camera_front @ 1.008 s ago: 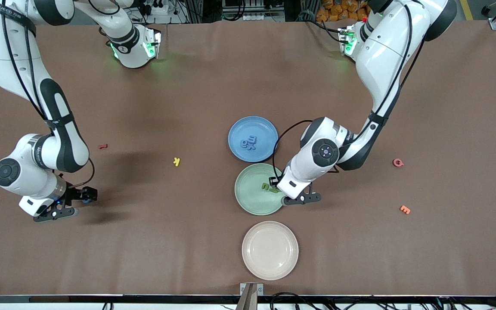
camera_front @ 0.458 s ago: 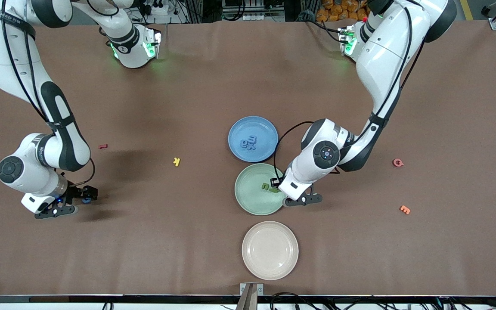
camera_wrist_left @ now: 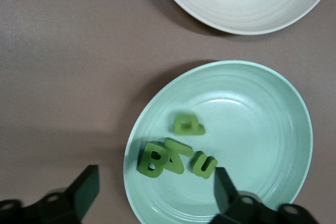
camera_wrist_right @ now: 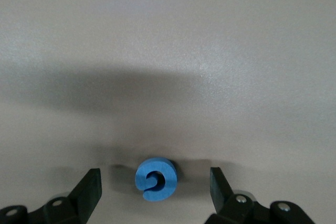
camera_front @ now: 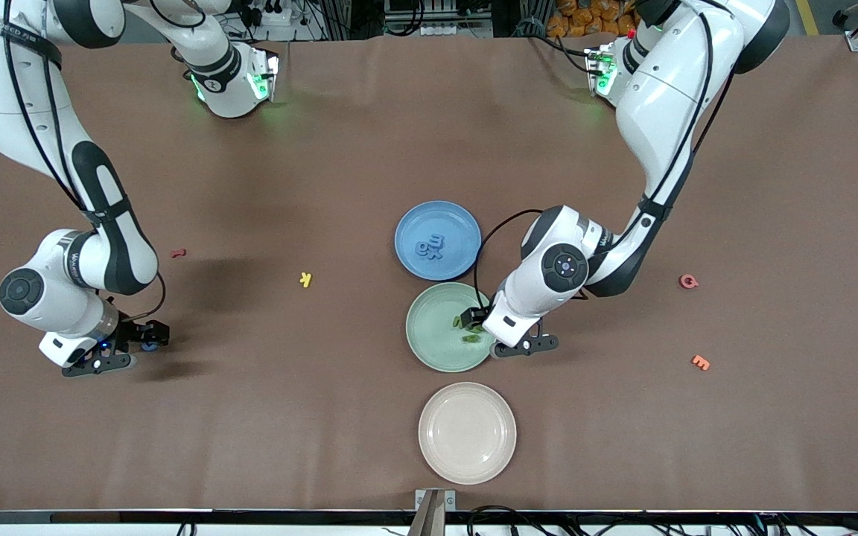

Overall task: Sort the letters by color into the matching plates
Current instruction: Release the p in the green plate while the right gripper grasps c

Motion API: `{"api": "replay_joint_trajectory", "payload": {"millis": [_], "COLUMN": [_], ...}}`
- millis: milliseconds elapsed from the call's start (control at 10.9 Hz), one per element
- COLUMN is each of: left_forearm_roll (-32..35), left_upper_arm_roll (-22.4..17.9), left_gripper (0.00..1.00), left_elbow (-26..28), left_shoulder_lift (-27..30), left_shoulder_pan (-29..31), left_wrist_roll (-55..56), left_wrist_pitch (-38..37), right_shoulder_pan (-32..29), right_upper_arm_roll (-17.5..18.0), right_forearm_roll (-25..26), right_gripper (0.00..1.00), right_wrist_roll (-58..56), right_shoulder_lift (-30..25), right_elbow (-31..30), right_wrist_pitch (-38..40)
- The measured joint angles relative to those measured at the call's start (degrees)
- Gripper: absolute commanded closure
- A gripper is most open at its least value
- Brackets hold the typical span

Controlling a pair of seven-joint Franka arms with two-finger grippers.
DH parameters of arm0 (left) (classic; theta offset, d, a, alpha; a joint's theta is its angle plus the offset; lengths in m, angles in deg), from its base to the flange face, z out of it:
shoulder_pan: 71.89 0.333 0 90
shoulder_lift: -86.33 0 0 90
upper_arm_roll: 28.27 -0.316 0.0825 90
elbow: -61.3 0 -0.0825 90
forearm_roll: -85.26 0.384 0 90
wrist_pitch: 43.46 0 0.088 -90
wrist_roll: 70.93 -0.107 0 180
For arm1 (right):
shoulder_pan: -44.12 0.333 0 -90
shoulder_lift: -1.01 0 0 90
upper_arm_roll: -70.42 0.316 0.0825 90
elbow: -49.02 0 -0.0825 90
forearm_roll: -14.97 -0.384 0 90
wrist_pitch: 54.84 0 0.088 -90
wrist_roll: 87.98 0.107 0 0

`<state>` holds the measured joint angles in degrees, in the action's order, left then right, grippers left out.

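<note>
Green letters lie in mint plate, left end effector spread above; right end effector spread round blue letter.

A brown covering lies over the whole bench, with faint creases across it — its surface is matte and plain. Along the edge nearest the front camera runs a pale metal rail with a small grey bracket at its middle. Black cables trail beside the bracket. Past the covering's top edge orange objects are piled — too small to identify.
</note>
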<state>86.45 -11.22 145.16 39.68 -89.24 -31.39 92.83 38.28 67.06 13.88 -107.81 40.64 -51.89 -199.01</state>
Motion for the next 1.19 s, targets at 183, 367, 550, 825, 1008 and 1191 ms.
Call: {"api": "replay_joint_trajectory", "payload": {"millis": [183,367,550,825,1008,1191], "left_forearm_roll": [0.00,0.00,1.08,10.27,11.53,11.54], "left_upper_arm_roll": [-0.06,-0.13,-0.29,-0.32,-0.29,-0.31], "left_gripper": [0.00,0.00,0.00,0.00,0.00,0.00], "left_elbow": [-0.53,-1.56,-1.94,-2.14,-2.38,-2.62], "left_shoulder_lift": [0.01,0.23,1.54,4.40,7.42,11.96], "left_shoulder_pan": [0.05,0.61,1.62,2.70,4.63,7.74], "left_wrist_roll": [0.02,0.02,0.02,-0.08,-6.42,-13.85], "left_wrist_pitch": [0.12,0.13,-0.10,-4.02,-10.42,-17.96], "right_shoulder_pan": [-0.01,-0.02,-0.02,-0.16,-0.31,-0.36], "right_upper_arm_roll": [0.02,0.04,0.25,0.33,0.45,0.51], "right_forearm_roll": [0.00,0.00,0.00,0.04,0.05,0.05], "right_gripper": [0.34,0.49,0.58,0.67,0.68,0.69], "right_wrist_roll": [-0.02,-0.07,-0.18,-0.28,-0.45,-0.51], "right_shoulder_lift": [0.05,0.09,0.06,-0.10,-0.38,-0.39], "right_elbow": [-0.34,-0.53,-1.25,-1.54,-1.67,-1.72], "right_wrist_pitch": [-0.20,-0.27,-1.98,-2.74,-2.85,-2.95]}}
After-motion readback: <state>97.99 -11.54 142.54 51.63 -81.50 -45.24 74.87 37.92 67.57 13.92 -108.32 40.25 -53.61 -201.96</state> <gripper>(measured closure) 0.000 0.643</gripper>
